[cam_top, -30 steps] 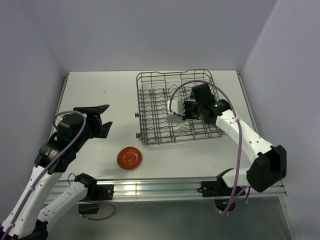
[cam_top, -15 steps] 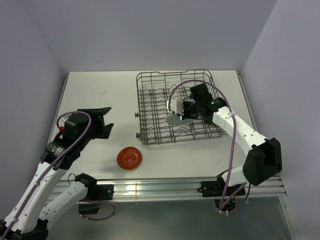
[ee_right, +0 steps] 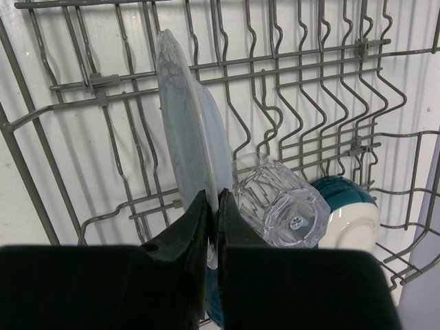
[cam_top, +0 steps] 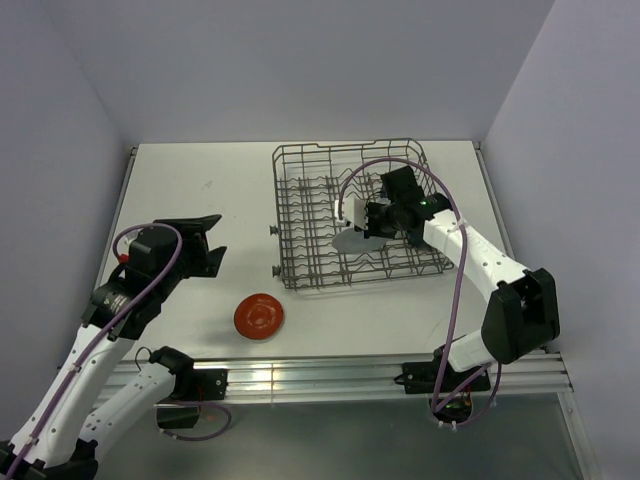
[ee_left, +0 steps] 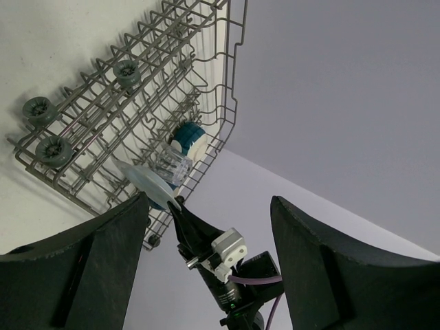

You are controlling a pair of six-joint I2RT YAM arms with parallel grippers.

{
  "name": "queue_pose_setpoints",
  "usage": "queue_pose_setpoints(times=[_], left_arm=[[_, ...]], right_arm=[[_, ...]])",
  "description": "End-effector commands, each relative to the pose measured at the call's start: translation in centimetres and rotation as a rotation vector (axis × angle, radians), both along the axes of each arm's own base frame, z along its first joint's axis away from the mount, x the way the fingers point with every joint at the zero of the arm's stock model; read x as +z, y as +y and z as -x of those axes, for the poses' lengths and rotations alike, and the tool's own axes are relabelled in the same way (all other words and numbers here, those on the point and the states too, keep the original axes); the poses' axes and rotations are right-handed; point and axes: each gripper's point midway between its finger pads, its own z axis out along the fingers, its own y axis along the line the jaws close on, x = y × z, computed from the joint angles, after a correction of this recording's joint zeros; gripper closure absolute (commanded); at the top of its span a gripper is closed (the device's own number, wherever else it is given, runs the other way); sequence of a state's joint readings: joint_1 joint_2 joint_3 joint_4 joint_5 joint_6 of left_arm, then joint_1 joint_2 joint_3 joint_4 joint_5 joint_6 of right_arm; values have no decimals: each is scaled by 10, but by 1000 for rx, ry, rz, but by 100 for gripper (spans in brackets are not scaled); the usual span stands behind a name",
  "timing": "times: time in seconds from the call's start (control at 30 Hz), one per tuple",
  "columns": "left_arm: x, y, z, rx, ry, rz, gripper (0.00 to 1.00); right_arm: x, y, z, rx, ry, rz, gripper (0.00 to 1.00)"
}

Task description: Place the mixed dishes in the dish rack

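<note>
**Two arms, one plate gripped in the rack**

The right gripper (ee_right: 212, 206) has its fingers pressed almost together on the rim of the pale plate (ee_right: 185, 130), pinching it. The plate stands on edge among the tines of the rack (ee_right: 62, 117), leaning slightly. Whether its far edge bears on the wires cannot be told. In the right wrist view the tumbler (ee_right: 278, 206) lies on its side just right of the plate, its base towards the camera, close enough that contact cannot be ruled out. Beyond the tumbler sits the bowl (ee_right: 347, 210), teal over cream, against the rack's side wall.

From above, the right gripper (cam_top: 362, 222) is at the rack's middle, with the arm reaching in from the right. The pale plate (cam_top: 348, 241) shows just below it. The rack (cam_top: 300, 152) sits on the far right part of the table (cam_top: 180, 180).

The left gripper (cam_top: 210, 240) hangs over the table's left side with its fingers spread wide and nothing between them. It faces the rack, well apart from it. Its camera sees the rack (ee_left: 137, 89), three side wheels (ee_left: 39, 108) and the plate (ee_left: 144, 182) inside.

The red plate (cam_top: 259, 316) lies flat near the table's front edge, between the left gripper and the rack's near corner, apart from both.
</note>
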State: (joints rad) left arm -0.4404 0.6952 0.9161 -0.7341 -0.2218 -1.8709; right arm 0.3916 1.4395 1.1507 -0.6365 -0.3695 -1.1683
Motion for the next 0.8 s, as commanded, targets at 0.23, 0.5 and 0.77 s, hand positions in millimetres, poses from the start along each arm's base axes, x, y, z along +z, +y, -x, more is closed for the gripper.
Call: queue_pose_setpoints(times=[0.23, 0.5, 0.77], left_arm=[[-5, 0, -1, 18, -1, 52, 24], [-11, 0, 0, 15, 11, 58, 24], [-11, 2, -1, 11, 15, 31, 23]], right_arm=[[2, -2, 0, -16, -44, -30, 100], [2, -5, -5, -64, -58, -37, 99], [12, -1, -23, -110, -86, -57, 67]])
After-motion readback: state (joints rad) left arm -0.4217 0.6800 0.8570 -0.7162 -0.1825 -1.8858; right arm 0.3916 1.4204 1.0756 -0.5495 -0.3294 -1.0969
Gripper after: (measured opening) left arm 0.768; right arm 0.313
